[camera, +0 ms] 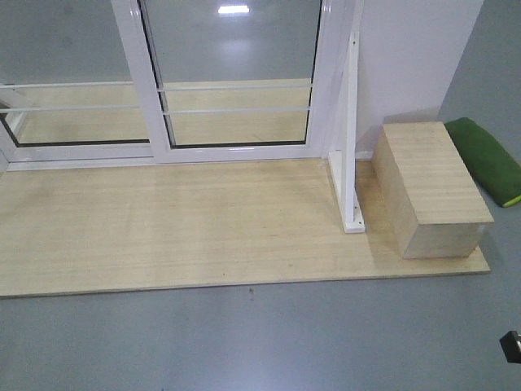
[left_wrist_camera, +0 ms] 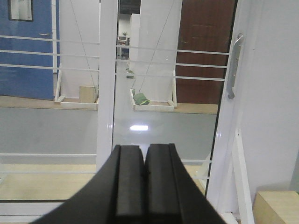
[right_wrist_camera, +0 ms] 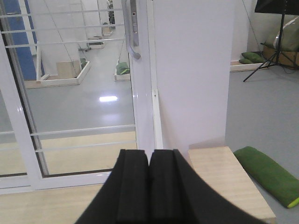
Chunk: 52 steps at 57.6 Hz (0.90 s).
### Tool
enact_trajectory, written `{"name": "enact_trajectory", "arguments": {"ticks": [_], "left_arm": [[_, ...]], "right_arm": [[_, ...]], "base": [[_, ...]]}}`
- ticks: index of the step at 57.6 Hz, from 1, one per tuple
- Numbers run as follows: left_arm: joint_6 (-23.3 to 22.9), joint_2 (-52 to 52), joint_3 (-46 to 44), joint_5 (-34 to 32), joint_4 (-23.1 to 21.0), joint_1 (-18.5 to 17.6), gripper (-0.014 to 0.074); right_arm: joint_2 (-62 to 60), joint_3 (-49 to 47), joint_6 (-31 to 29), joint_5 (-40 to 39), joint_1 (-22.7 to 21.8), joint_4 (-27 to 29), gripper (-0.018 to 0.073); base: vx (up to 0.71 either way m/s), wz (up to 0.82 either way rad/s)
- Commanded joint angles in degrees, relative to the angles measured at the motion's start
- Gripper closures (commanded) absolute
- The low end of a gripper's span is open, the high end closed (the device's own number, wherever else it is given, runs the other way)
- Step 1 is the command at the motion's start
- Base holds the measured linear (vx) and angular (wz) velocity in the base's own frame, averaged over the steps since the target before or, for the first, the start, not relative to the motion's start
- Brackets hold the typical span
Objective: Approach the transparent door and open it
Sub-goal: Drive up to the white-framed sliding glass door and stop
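The transparent door (camera: 236, 49) is a clear glass panel in a white frame with thin white bars, straight ahead beyond the wooden platform. Its curved grey handle (left_wrist_camera: 234, 65) sits on the right stile, above and to the right of my left gripper (left_wrist_camera: 145, 147). That gripper is shut on nothing and well short of the door (left_wrist_camera: 163, 112). From the right wrist, the handle (right_wrist_camera: 133, 32) shows high at upper middle on the door (right_wrist_camera: 84, 107). My right gripper (right_wrist_camera: 149, 152) is shut and empty, low and away from it. Neither gripper shows in the front view.
A pale wooden platform (camera: 163, 228) lies on the grey floor before the door. A slanted white brace post (camera: 352, 130) stands at its right, then a wooden box (camera: 435, 187) and a green cushion (camera: 488, 159). A second glass panel (camera: 65, 65) is at left.
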Motion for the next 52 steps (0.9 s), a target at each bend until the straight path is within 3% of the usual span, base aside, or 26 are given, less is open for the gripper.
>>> {"name": "enact_trajectory", "arguments": {"ticks": [1,52], "left_arm": [[-0.4,-0.77,1.72,-4.78,-0.47,-0.29,0.0599],[-0.4,-0.77,1.72,-4.78,-0.47,-0.29,0.0599]], "right_arm": [[-0.81,0.79,-0.54,-4.98,-0.19,-0.24,0.0564],[-0.81,0.79,-0.54,-4.98,-0.19,-0.24,0.0564]], "base": [[0.51,0.01],[0.47,0.04]]}}
